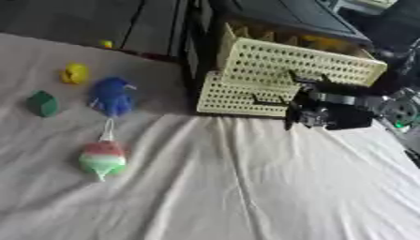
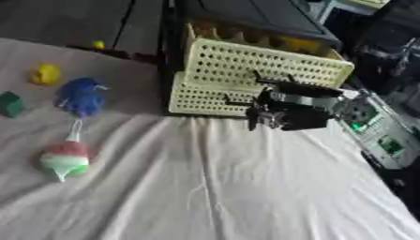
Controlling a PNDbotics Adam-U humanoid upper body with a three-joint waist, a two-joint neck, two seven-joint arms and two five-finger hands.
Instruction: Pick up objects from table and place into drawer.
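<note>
The white cloth (image 1: 246, 197) on the table is closest to us, all wrinkly and bare at the front. The pale yellow drawer (image 1: 287, 63) with lots of little holes is pulled open at the back, and something yellow already sits inside it. The right hand (image 2: 283, 110) is right in front of the drawer, down by its lower front. Its fingers point toward the left and are nearly shut, but it is dark and hard to see well. The toys all lie to the left of the drawer, well apart from that hand. Nearest the drawer is the blue fuzzy toy (image 1: 111, 96), soft and round. Past it, farther left, are the yellow duck (image 1: 75, 73) and the green block (image 1: 42, 103). In front of the blue toy, closer to us, is the round ball (image 1: 102, 158), red on top, white in the middle, green below, with a string that runs up toward the blue toy. So the ball and string lie in a line going away from us. The left hand does not show at all, so the right hand is probably the one to reach, and it must go left across the cloth.
</note>
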